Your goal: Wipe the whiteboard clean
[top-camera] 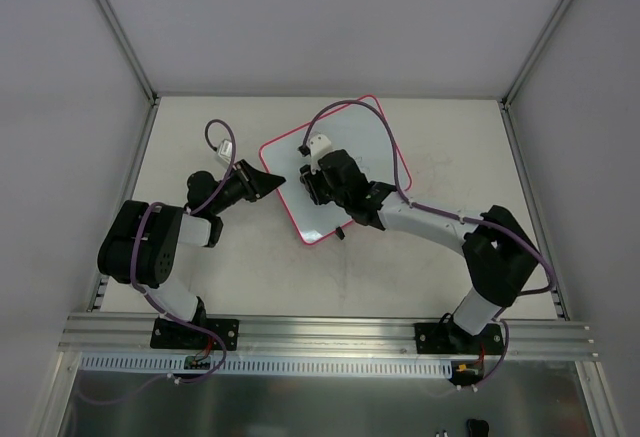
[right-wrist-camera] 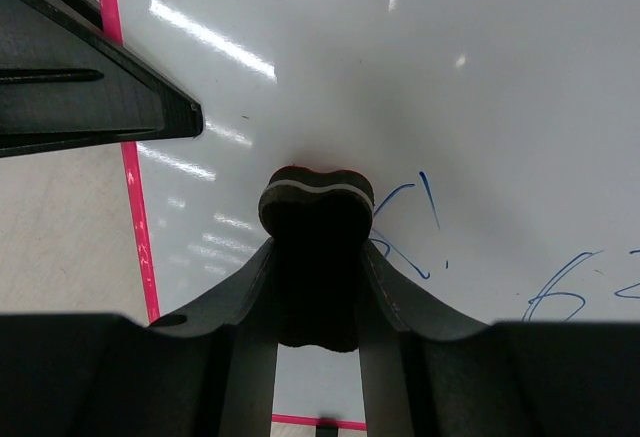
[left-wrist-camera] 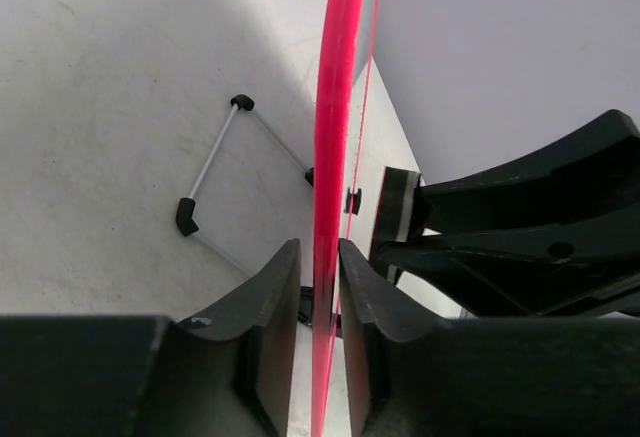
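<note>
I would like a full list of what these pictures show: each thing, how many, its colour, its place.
glossy white rectangular whiteboard with pink rim: one, white and pink, mid-table, askew.
blue marker writing: few strokes, blue, on the board beside the eraser.
black eraser block: one, black, against the board.
thin wire stand: one, white with black ends, on the table under the board.
table: one, pale grey, under everything.
metal rail: one, silver, table's near edge.
left gripper: one, black, jaws either side of the pink rim, grip unclear.
right gripper: one, black, shut on the eraser.

Left fingers (left-wrist-camera: 262,332) narrowly parted, right fingers (right-wrist-camera: 235,342) clamped tight
</note>
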Controlling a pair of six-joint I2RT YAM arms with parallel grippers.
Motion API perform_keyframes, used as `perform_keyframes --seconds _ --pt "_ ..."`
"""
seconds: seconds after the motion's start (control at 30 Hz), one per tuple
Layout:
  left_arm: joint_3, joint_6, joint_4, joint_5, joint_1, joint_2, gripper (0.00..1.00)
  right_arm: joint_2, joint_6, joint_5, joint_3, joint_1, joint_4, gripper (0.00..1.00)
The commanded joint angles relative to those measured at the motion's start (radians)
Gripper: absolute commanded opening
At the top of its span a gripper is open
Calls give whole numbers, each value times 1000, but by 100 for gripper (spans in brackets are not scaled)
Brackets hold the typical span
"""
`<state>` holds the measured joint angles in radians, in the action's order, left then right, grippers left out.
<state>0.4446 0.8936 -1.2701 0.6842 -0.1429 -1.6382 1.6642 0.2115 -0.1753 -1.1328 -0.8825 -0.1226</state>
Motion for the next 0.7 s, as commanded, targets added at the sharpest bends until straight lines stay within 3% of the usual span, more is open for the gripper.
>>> perform_keyframes --seconds 0.0,0.13,0.27,0.67 --pt "31 -7 -360 34 0 -2 20 17 6 -4 -47 -10 -51 0" --pt "32 -10 -357 38 0 -5 15 32 12 -24 -48 -19 -74 0" --pt "42 -15 -348 49 0 -17 1 42 15 -21 -42 -24 -98 0" --pt "29 -38 -348 58 0 -3 0 83 26 -62 -50 -27 -132 0"
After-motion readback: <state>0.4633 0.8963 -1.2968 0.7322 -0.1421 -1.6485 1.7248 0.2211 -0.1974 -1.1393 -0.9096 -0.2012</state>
